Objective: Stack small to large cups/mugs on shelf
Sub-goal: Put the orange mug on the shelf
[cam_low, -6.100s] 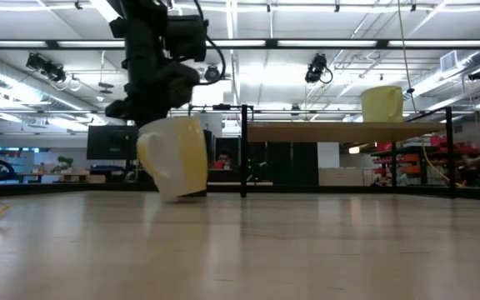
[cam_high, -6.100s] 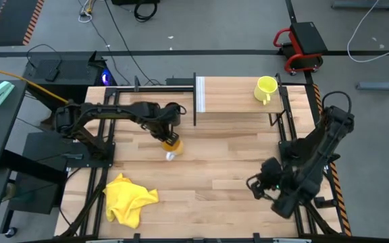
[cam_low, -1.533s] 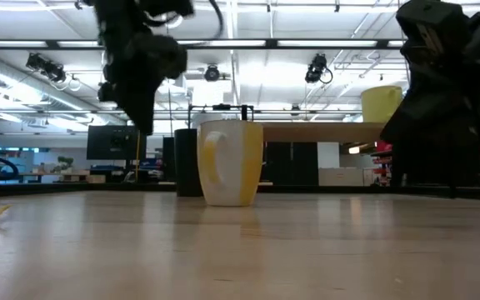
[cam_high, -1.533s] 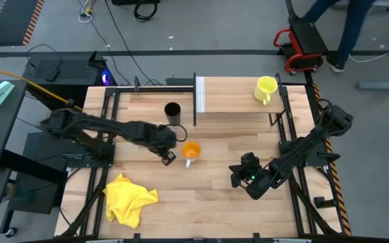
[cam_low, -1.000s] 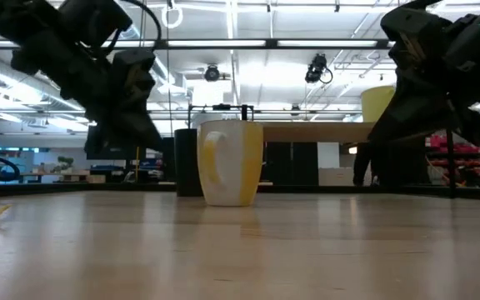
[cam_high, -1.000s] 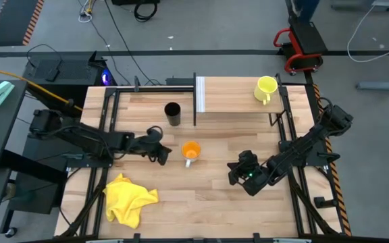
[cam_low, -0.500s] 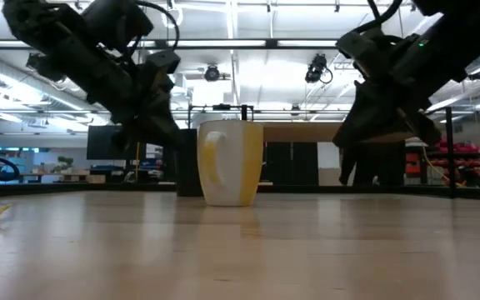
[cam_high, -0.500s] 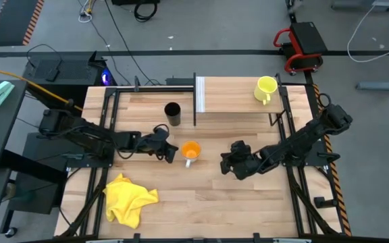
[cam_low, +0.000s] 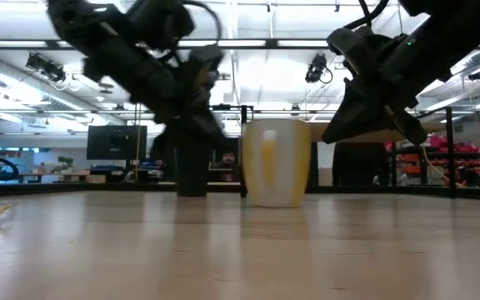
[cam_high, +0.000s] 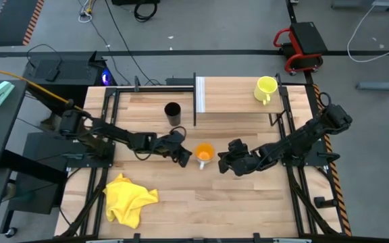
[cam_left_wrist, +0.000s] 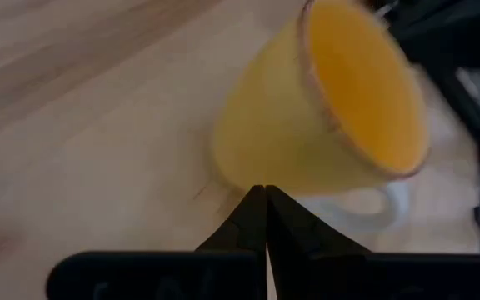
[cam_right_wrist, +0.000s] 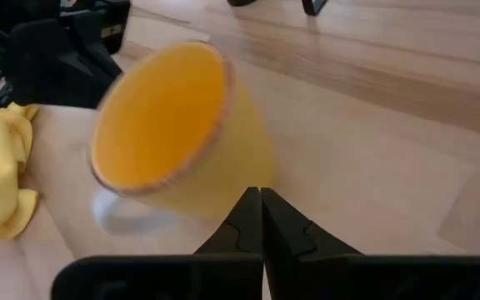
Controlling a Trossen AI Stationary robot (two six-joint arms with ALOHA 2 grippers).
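The orange cup [cam_high: 204,154] with a pale handle stands upright on the tabletop between both grippers, and shows in the low view [cam_low: 275,162] too. My left gripper [cam_high: 183,155] is shut at the cup's left side. My right gripper [cam_high: 221,163] is shut just right of the cup. The black cup [cam_high: 173,113] stands on the tabletop left of the shelf's white end panel. The yellow-green mug [cam_high: 265,89] stands on the shelf [cam_high: 235,101] near its right end. My left gripper has its shut fingertips [cam_left_wrist: 261,200] just left of the orange cup, with a small gap. It comes from the table's left, slanting down. The cup stands on its base on the table. My right gripper points its shut fingertips [cam_right_wrist: 257,204] at the cup's lower wall [cam_right_wrist: 240,171] from the table's right; I cannot tell whether they touch.
A crumpled yellow cloth [cam_high: 130,198] lies near the table's near-left corner. Dark frame rails run along the table's left and right sides. Bare planks lie along the near edge, right of the cloth.
My left gripper has moved toward the table's right and is now just left of the orange cup. The cup has gone from tilted in my left gripper to upright on the table, farther right. My right gripper has moved left and a little toward the far edge, closing on the cup from the other side.
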